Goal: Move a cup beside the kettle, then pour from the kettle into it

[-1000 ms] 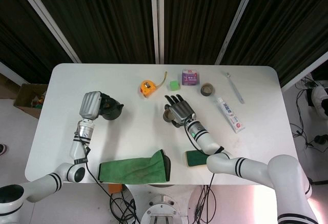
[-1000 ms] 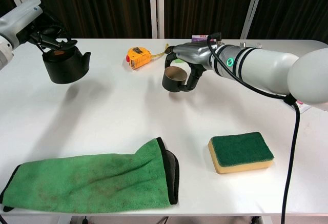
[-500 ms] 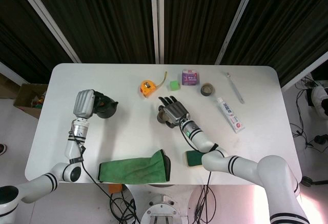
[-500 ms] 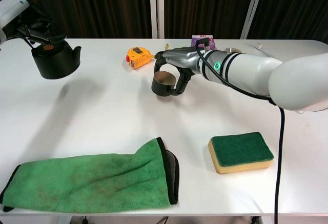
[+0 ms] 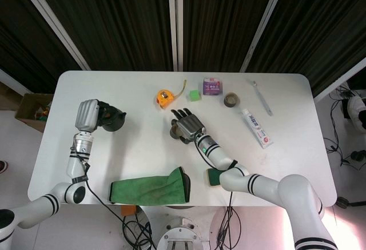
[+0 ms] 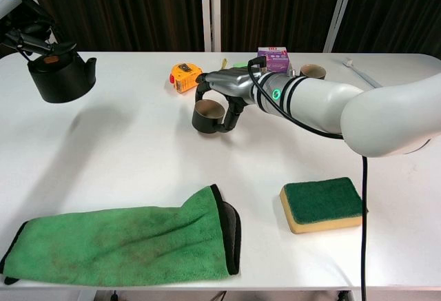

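My left hand (image 5: 87,116) (image 6: 27,31) grips the black kettle (image 5: 110,119) (image 6: 58,77) by its top and holds it well above the table's left part. My right hand (image 5: 187,126) (image 6: 222,89) holds a small dark cup (image 5: 176,133) (image 6: 207,117) from above near the table's middle, its opening facing the chest camera. I cannot tell whether the cup touches the table. Cup and kettle are far apart.
An orange tape measure (image 5: 164,98) (image 6: 182,78), a green cube (image 5: 195,95), a purple box (image 5: 211,86) (image 6: 273,59) and a second small dark cup lie behind the cup. A toothpaste tube (image 5: 257,128) and toothbrush (image 5: 262,98) lie right. A green cloth (image 6: 124,246) and sponge (image 6: 322,204) lie in front.
The right hand has carried the cup leftward across the table. The left hand has lifted the kettle higher and further left.
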Robot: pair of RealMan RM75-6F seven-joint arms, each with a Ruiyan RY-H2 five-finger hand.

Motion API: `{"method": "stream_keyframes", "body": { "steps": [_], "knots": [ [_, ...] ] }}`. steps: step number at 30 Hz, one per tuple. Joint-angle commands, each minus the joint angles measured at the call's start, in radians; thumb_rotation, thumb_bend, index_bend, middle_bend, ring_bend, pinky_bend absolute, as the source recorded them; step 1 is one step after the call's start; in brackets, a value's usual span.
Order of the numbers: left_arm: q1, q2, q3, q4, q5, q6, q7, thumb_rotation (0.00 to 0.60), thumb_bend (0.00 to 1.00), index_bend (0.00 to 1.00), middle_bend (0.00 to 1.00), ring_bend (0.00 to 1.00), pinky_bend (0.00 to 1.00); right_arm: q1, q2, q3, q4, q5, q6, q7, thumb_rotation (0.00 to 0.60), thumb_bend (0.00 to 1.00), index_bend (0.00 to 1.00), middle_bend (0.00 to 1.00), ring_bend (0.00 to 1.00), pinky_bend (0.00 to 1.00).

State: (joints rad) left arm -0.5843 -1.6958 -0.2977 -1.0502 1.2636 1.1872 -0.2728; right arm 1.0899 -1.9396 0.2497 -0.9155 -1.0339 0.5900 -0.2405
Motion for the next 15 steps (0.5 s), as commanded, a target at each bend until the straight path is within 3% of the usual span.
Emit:
{"method": "stream_keyframes", "body": {
  "steps": [1,15],
  "knots": [
    [0.002,0.003,-0.001,-0.002,-0.001,0.001,0.000,0.600,0.35,1.00,1.00,1.00,0.71,0.006,-0.007,0.001,0.009,0.001,-0.006,-0.002,0.600,0.31,0.42,0.00,0.00,0.00],
    [0.010,0.008,0.000,-0.004,-0.007,0.000,-0.006,0.600,0.36,1.00,1.00,1.00,0.71,0.017,-0.022,0.001,0.031,0.029,-0.027,-0.024,0.600,0.30,0.23,0.00,0.00,0.00]
  ]
}}
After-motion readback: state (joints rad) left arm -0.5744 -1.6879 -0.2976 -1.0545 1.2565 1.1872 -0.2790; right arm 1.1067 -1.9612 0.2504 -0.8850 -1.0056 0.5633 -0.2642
